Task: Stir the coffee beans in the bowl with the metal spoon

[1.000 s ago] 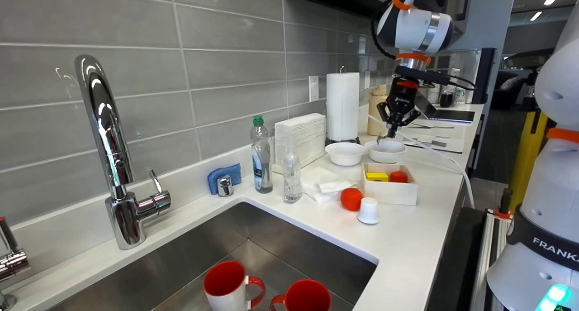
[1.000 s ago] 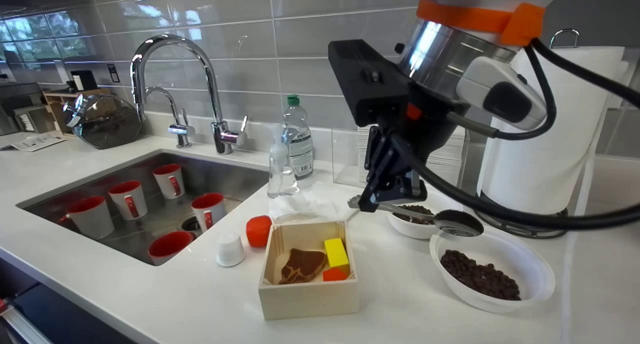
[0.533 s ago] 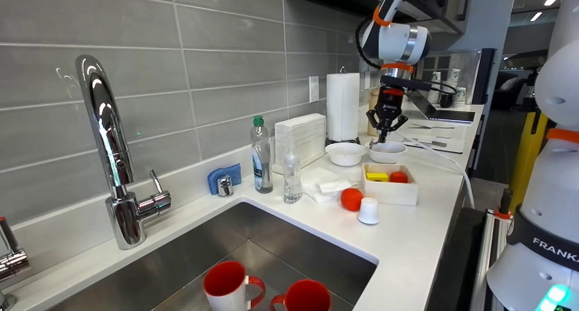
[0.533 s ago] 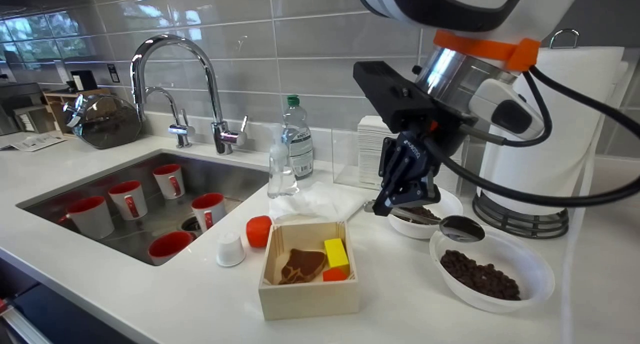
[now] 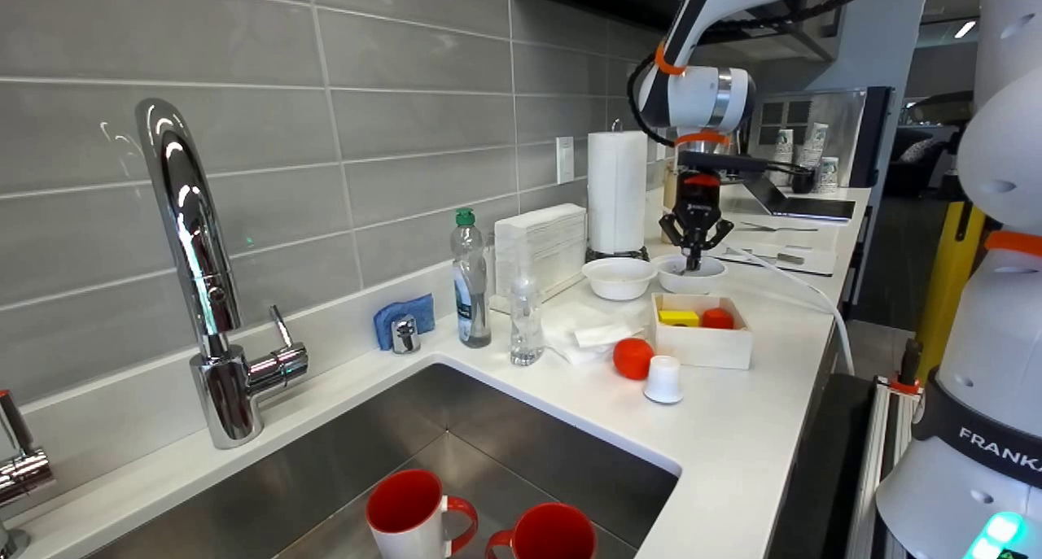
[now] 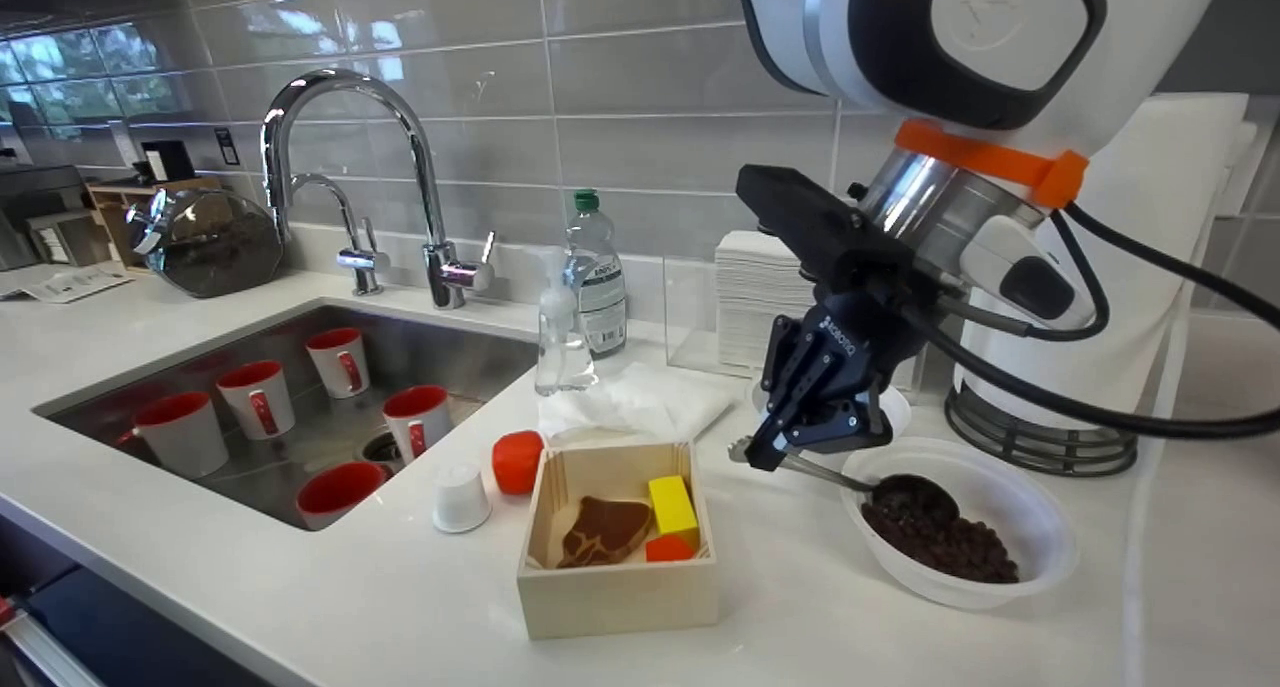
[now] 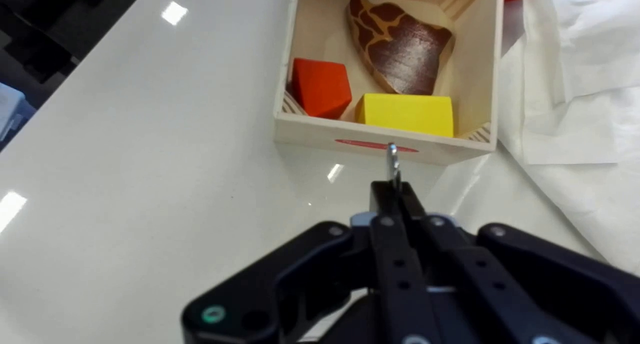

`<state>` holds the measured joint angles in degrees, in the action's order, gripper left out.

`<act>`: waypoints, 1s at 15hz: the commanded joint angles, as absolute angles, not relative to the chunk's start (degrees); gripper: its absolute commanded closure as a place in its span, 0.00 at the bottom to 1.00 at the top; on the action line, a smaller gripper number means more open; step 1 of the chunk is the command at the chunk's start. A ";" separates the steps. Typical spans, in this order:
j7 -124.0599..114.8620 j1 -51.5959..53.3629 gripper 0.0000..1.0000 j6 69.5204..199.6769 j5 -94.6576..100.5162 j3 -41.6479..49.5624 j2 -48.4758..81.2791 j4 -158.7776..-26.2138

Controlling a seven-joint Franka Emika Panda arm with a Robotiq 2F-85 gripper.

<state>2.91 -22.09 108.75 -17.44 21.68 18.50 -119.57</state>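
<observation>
A: Is the gripper [image 6: 770,455] holding anything?

B: Yes, it's clenched on the spoon [image 6: 908,497], gripping it by the handle. The handle's end juts out to the left of the jaws, and the wrist view shows that tip as well.

A: Where's the head of the spoon?

B: Inside the bowl [image 6: 1035,502], tilted down to the right, in the beans [image 6: 970,557] at the left of the pile. I can't tell whether it touches the bottom.

A: And the bowl?

B: On the counter [image 6: 790,567], right of the box [image 6: 620,607] in an exterior view, with the towel roll [image 6: 1110,367] on its far side. A second bowl [image 6: 893,410] stands just beyond, partly hidden by the gripper; I can't tell whether the two touch.

A: What's in the box?

B: A toy steak [image 6: 605,529] on the left, a yellow block [image 6: 673,507] on the right, and a red block [image 6: 668,548] by the near right corner.

A: Left of that?

B: A rounded red piece [image 6: 517,462] just beside it, then a white cup [image 6: 461,497], rim down. Farther left is the sink [image 6: 450,339], with five red-and-white mugs [image 6: 255,399] in it. The soap bottle [image 6: 603,302] stands on the far side.
</observation>
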 commanded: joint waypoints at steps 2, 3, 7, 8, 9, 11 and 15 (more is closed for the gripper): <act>-2.16 -23.34 0.99 100.29 -10.58 22.41 19.82 -114.71; -4.07 -23.21 0.99 98.86 -8.92 22.72 19.99 -113.97; -8.23 -23.00 0.99 94.23 -6.24 22.58 20.44 -111.90; -8.79 -22.86 0.99 93.97 -6.19 22.33 20.57 -111.75; -9.08 -22.83 0.99 93.90 -6.46 22.07 20.79 -111.62; -8.96 -22.67 0.99 93.65 -6.70 21.29 21.72 -111.53; -7.26 -22.72 0.99 94.26 -8.18 19.57 22.49 -112.13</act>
